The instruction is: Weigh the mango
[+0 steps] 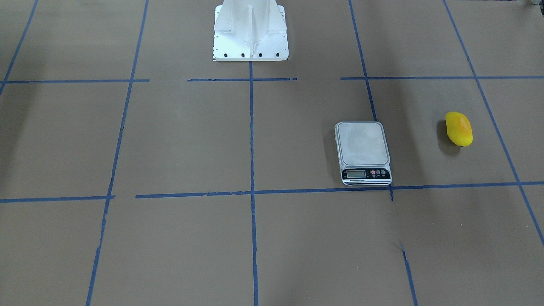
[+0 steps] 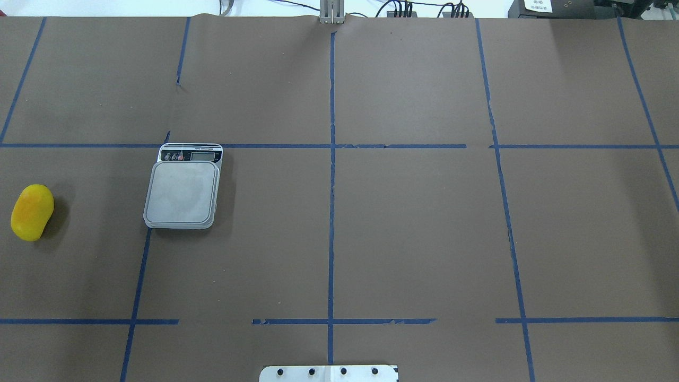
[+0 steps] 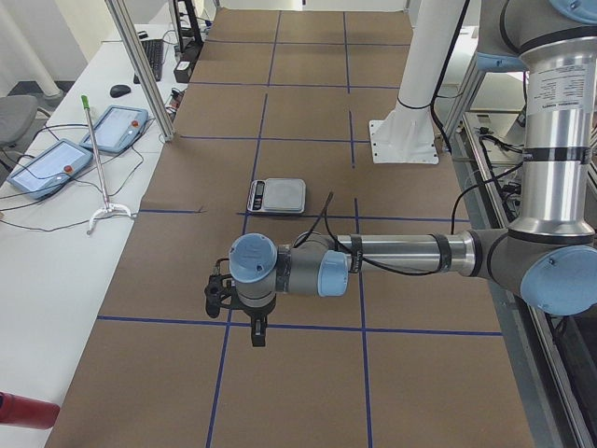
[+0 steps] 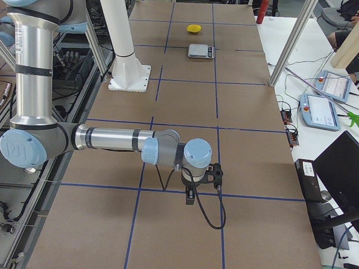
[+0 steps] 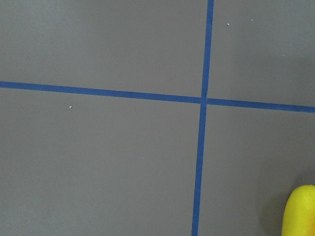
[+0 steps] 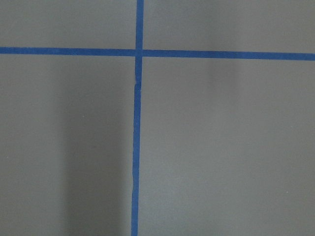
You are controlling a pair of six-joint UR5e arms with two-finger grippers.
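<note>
Mango (image 2: 32,212) lies on counter (image 2: 424,239), apart from scale (image 2: 182,192). Left hand (image 3: 215,296) hovers near it, right hand (image 4: 217,174) far; cannot tell either's spread. Grip narrow middle, set centred on scale.

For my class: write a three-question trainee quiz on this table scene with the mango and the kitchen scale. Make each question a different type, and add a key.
1. True or false: the mango lies on the scale.
2. Multiple choice: the scale's display is on the side A) nearer the robot, B) farther from the robot, C) facing the mango.
3. Fill in: the mango lies to the robot's ____ of the scale.
Key: 1 false; 2 B; 3 left.
</note>
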